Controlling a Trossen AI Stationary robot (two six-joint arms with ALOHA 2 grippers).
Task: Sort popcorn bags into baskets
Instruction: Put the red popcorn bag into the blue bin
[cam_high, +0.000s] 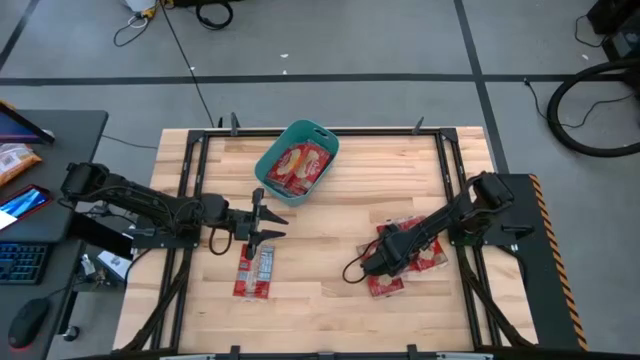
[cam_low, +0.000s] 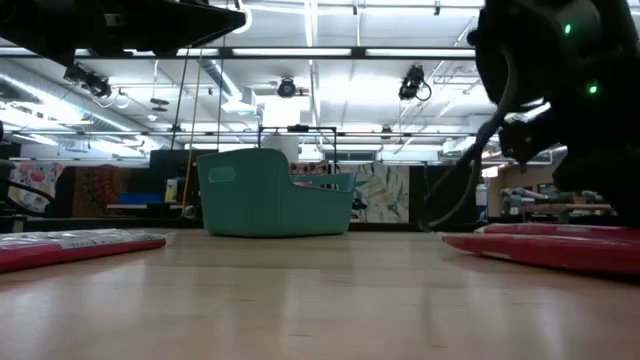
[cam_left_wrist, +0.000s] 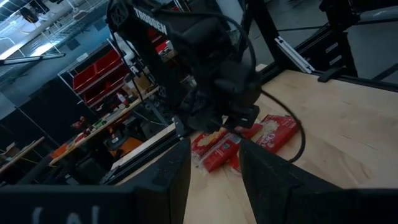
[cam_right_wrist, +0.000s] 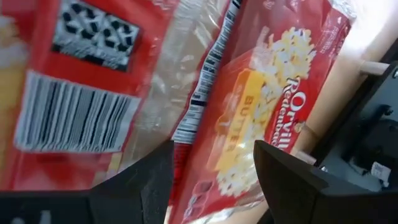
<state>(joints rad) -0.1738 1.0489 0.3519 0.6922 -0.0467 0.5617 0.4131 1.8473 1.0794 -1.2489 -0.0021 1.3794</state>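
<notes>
The teal tub (cam_high: 325, 140) stands at the middle of the table's far side, with red popcorn bags (cam_high: 297, 168) lying inside it; the low view shows its side (cam_low: 275, 200). One more bag lies flat near the left. A pile of several bags (cam_high: 425, 255) lies at the right (cam_low: 560, 245). My left gripper (cam_high: 283, 227) is open and raised over bare wood, just beyond the far end of the left bag. My right gripper (cam_high: 372, 265) is open and low over the pile's left side; in its wrist view (cam_right_wrist: 212, 162) bags fill the picture. My right gripper comes down at the pile from above, its open fingers (cam_right_wrist: 149, 180) standing over the seam between two overlapping bags (cam_right_wrist: 261, 106). Whether the fingertips touch the bags I cannot tell.
Black frame rails (cam_high: 190, 190) run along the table's left, right and far edges. A cable loop (cam_high: 350, 270) hangs beside my right gripper. A side desk at the left carries an orange packet (cam_high: 15, 160), a phone and a keyboard. Bare wood lies between the left bag and the pile.
</notes>
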